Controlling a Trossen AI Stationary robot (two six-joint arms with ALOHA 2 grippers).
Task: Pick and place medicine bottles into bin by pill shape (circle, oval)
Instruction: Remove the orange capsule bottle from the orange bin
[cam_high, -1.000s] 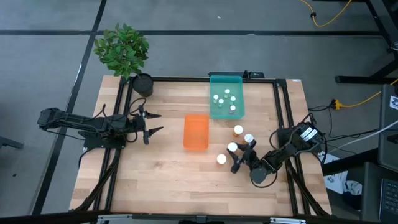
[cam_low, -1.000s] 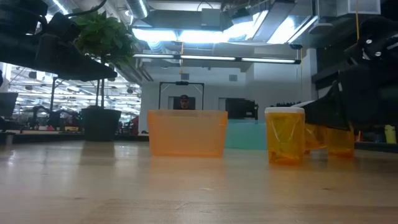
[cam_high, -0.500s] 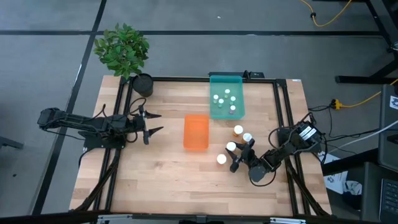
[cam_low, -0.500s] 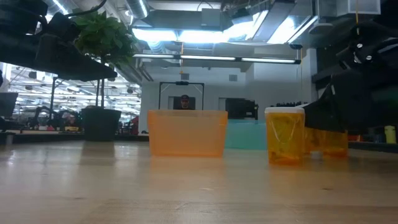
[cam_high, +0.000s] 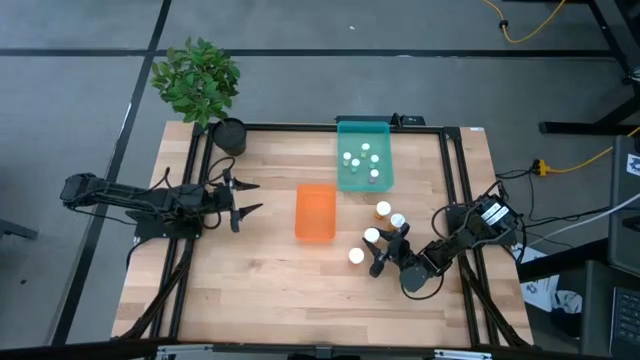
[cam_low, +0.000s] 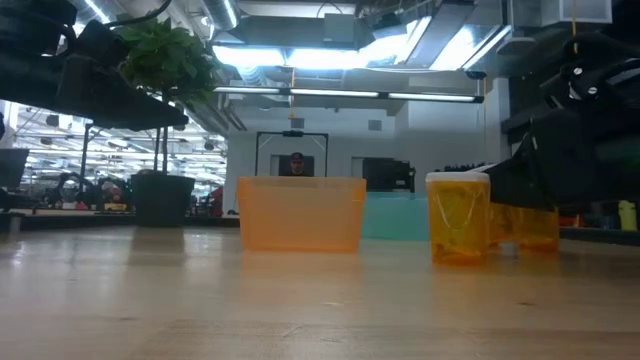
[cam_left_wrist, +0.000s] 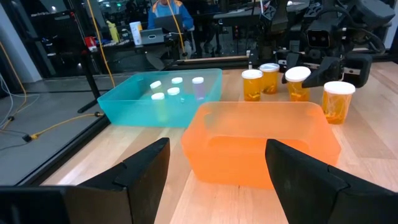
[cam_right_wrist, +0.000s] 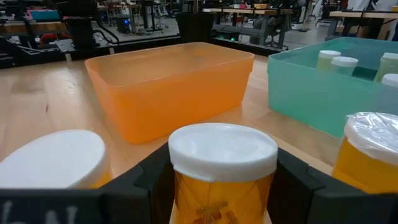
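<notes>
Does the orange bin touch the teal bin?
Apart. The high view shows bare wood between the orange bin and the teal bin.

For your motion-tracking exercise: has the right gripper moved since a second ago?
Yes, slightly. In the high view the right gripper has crept toward the orange bin, its fingers now on either side of an amber bottle.

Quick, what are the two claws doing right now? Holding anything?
Left gripper: open, empty, left of the orange bin.
Right gripper: closed around a bottle, holding it.
</notes>
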